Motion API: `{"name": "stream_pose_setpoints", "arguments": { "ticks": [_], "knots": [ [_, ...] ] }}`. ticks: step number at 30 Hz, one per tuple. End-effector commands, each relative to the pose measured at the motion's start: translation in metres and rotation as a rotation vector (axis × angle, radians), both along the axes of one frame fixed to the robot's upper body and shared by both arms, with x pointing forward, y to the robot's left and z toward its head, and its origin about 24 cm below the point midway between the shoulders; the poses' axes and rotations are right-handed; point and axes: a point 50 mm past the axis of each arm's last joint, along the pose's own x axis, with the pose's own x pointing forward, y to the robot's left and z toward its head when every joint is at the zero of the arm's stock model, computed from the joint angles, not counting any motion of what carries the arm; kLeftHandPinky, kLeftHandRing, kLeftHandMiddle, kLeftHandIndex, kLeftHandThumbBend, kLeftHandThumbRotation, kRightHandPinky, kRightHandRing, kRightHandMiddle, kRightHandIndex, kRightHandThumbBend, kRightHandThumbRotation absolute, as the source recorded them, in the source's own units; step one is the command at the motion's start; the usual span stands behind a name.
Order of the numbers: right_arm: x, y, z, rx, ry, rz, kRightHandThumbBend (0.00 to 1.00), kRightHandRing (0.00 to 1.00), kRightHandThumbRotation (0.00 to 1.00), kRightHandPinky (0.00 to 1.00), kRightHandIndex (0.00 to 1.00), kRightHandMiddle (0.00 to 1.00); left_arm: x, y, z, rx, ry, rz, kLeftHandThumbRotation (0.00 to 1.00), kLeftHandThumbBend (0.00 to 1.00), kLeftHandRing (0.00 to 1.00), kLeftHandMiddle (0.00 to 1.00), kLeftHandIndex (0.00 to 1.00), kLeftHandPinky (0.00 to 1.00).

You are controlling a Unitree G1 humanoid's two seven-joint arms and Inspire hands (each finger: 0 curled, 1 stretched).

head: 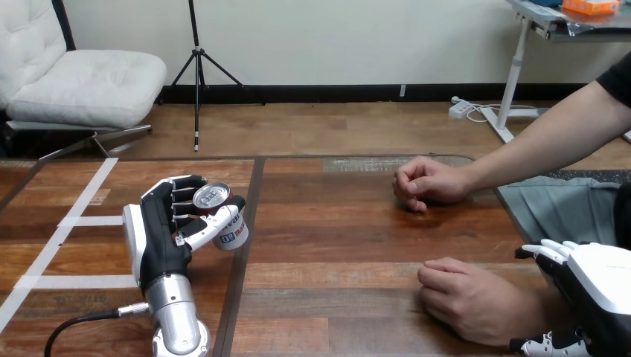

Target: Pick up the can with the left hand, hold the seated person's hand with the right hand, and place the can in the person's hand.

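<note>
Head view, items for you to check, left to right.

1. Left hand (pixel 160 238): over the left half of the wooden table (pixel 335 245), on its silver forearm, which rises from the bottom edge. You see its fingers curled round the far side of the can and its thumb laid across the near side, so it is closed on the can.

2. Can (pixel 223 216): in the left hand's grasp, tilted, with its silver top leaning toward the left and away from you. You cannot tell whether its base is clear of the table. It is well apart from both of the person's hands.

3. White tape lines (pixel 74 221): flat on the table, left of the left hand.

4. Person's farther hand (pixel 424 184): right of centre, loosely fisted and resting on the table, holding nothing.

5. Person's nearer hand (pixel 465 297): lower right, palm down on the table, holding nothing.

6. Right hand (pixel 603 290): at the lower right corner, at the wrist of the person's nearer hand. You cannot tell whether it grips that wrist or only lies beside it.
</note>
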Motion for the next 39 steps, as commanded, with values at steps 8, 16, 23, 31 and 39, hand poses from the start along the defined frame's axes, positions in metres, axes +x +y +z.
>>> {"name": "stream_pose_setpoints", "arguments": {
  "ticks": [8,16,23,31,39],
  "knots": [
    [0.013,0.002,0.0201,-0.032,-0.092,0.041,0.78,0.93,0.19,1.0,0.85,0.92,0.0242,-0.0087,0.0362,0.004,-0.158,-0.036,0.0,0.65,0.51,0.54,0.53,0.44],
    [0.0128,0.002,0.0202,-0.038,-0.09,0.041,0.79,0.93,0.19,1.0,0.85,0.92,0.0242,-0.0092,0.0364,0.004,-0.16,-0.033,0.0,0.65,0.51,0.53,0.53,0.44],
    [0.0131,0.0018,0.0203,-0.036,-0.085,0.042,0.79,0.93,0.18,1.0,0.84,0.91,0.0245,-0.0094,0.0364,-0.002,-0.158,-0.032,0.0,0.65,0.51,0.53,0.53,0.44],
    [0.0133,0.0017,0.0203,-0.031,-0.089,0.04,0.8,0.92,0.17,1.0,0.84,0.91,0.0244,-0.0095,0.0364,0.007,-0.16,-0.035,0.0,0.65,0.51,0.53,0.53,0.44],
    [0.0137,0.0015,0.0205,-0.036,-0.087,0.043,0.8,0.92,0.16,1.0,0.84,0.91,0.0244,-0.0097,0.0366,0.002,-0.161,-0.035,0.0,0.65,0.51,0.53,0.53,0.44]
  ]
}}
